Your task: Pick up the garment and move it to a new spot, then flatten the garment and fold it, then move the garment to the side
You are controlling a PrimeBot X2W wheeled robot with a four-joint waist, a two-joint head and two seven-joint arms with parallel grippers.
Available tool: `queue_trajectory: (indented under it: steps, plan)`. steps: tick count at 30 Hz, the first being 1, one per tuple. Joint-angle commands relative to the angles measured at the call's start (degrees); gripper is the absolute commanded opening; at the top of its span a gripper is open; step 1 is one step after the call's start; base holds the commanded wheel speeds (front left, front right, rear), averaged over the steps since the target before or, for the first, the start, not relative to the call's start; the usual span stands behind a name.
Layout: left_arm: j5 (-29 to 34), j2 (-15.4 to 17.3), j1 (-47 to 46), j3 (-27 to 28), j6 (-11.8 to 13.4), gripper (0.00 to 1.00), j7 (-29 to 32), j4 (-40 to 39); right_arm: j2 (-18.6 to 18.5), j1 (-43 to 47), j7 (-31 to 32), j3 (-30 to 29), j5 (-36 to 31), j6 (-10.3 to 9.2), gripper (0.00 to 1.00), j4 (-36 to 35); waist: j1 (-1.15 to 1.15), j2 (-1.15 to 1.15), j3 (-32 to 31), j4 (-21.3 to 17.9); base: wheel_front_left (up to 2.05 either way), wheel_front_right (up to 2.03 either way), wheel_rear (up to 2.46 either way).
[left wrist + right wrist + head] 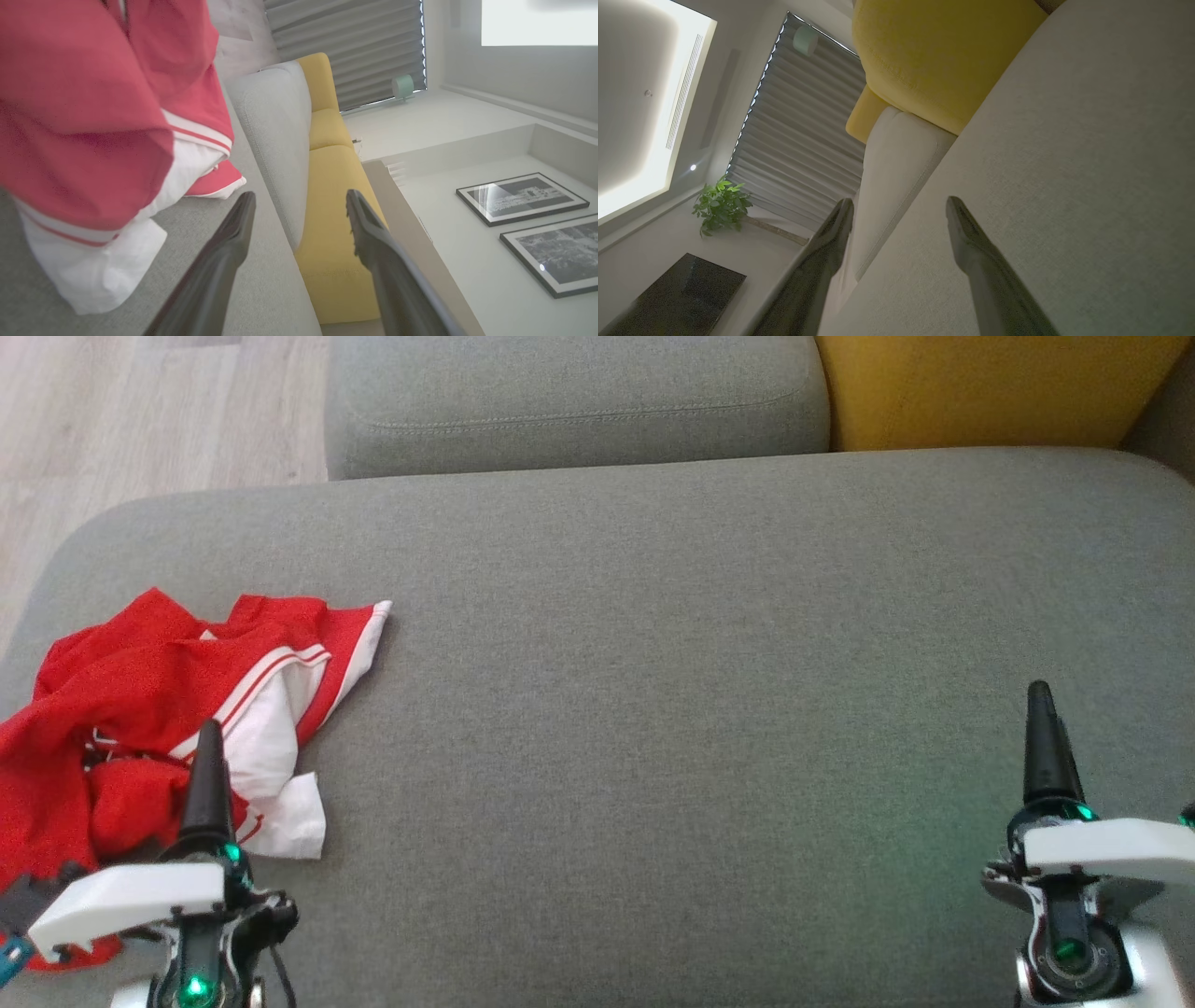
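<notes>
**Opening stage of the task.** The left claw (299, 203) stands with its fingers spread apart and nothing between them. The right claw (899, 205) is the same, its fingers parted over bare upholstery.

The garment (140, 709) (red, with white panels and stripes) lies in a crumpled heap on the grey seat cushion (700, 663). It sits just ahead of the left claw and to its outer left. The claw's fingertip overlaps it in the head view, but whether it touches the cloth cannot be told.

**Judged progress:** no step is complete. Lifting, relocating, flattening, folding and setting aside all remain.

**Edges:** the seat's rounded left edge runs close beyond the heap, on the side away from the right claw, with wooden floor (140, 420) past it.

**Open room:** the broad bare seat between the two claws and ahead of the right claw. It is bounded far ahead by the grey back cushion (569, 401) and the yellow cushion (980, 383).
</notes>
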Motion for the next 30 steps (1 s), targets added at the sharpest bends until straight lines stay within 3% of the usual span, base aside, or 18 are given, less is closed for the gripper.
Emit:
queue_trajectory:
  steps: [1,30]
  plan:
    - [1.4,0.7,-3.4,0.3,0.2,1.00,-0.6,-2.7,-0.4,-3.6,-0.6,0.8,-2.0,0.10,1.00,-2.8,0.00,0.00,0.0,0.0,0.00,0.00,0.00]
    - [35.7,1.0,-3.1,-9.9,2.7,1.00,-5.4,-9.6,-0.5,-5.3,-5.5,5.5,-33.5,0.15,1.00,-2.8,0.00,0.00,0.1,-0.1,0.00,0.00,0.00]
